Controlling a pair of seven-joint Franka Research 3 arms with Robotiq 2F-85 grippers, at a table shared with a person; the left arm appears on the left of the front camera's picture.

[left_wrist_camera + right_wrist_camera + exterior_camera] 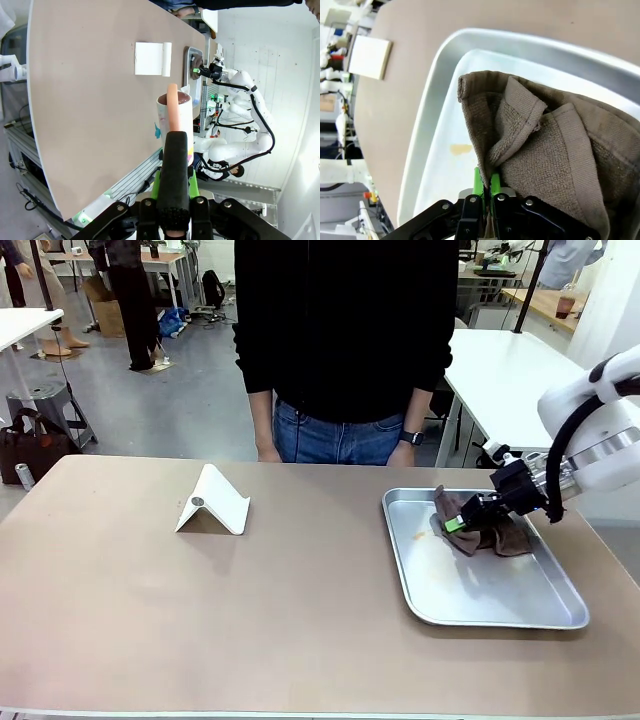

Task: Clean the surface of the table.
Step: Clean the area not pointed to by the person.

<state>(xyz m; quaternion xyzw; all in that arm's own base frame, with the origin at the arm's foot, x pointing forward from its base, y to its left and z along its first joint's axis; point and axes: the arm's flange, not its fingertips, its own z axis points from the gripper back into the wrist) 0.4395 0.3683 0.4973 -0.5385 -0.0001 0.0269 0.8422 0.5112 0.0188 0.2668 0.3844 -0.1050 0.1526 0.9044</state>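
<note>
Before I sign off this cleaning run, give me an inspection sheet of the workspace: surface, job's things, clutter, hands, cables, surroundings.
Surface: wide tan-brown matte table, no spills seen on it.
Job's things: brown terry cloth bunched in shiny rectangular metal tray, beside an orange smear.
Clutter: white tent-shaped stand on the table.
Hands: right hand shut on the cloth; left hand shut on what looks like the salmon handle of a white printed mug.
Cables: black hose along the right arm.
Surroundings: person in black top at far edge; dark bag on floor.
</note>
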